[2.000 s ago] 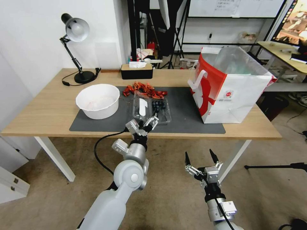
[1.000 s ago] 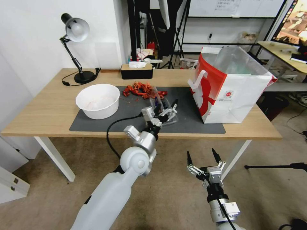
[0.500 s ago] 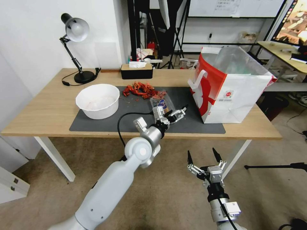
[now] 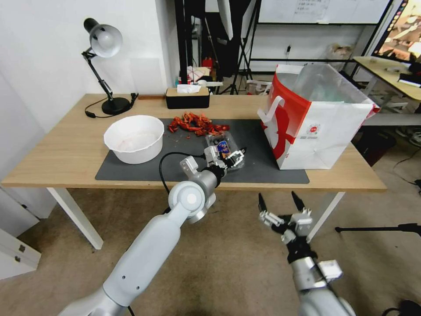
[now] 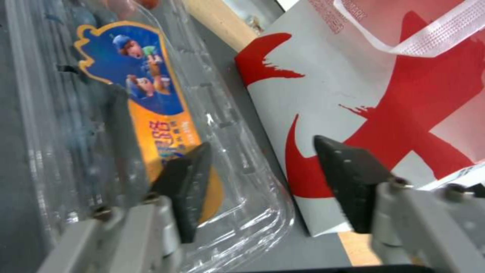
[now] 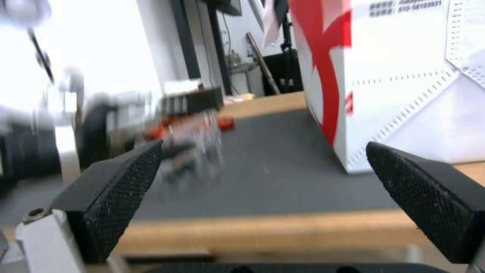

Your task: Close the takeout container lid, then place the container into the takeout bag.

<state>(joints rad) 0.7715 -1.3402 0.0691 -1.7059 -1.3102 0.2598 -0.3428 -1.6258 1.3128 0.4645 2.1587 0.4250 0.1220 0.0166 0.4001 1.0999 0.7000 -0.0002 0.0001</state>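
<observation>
- Since half a second earlier the lid had dropped flat onto the takeout container
- Left gripper sat over its near edge, jaws apart, one fingertip against the lid
- Container lay on the grey mat, just left of the takeout bag
- Right gripper hung in front of table edge, jaws wide apart

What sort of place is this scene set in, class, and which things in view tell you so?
Probably a robotics lab or studio staged as a takeout packing station: a wooden table with a takeout bag, light stands and a whiteboard behind, and a monitor on a side desk.
</observation>
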